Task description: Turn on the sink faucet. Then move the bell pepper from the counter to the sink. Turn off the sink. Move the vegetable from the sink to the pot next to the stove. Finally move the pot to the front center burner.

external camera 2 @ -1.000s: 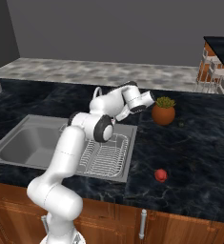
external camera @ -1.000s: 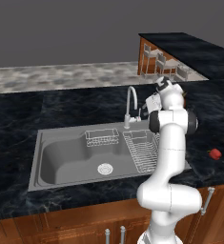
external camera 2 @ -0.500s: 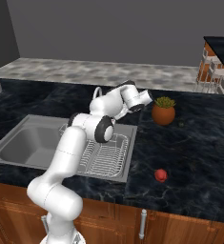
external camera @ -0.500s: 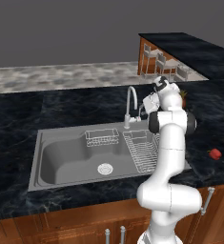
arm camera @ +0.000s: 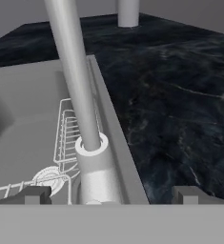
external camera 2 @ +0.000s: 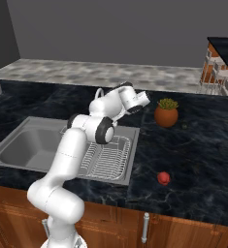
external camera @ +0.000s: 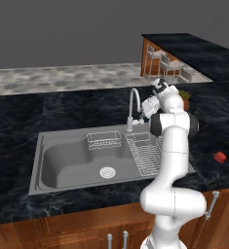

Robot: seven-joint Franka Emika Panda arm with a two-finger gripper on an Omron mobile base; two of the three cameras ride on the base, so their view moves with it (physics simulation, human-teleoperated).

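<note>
pepper [external camera 2: 163, 178] beside pot-plant [external camera 2: 166, 112]

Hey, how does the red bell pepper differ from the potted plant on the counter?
The bell pepper is smaller than the potted plant. The pepper is plain red; the plant has green leaves in an orange-brown pot. The pepper lies near the counter's front edge, while the plant stands farther back, near the gripper. Both sit on the dark counter, right of the sink.
</note>
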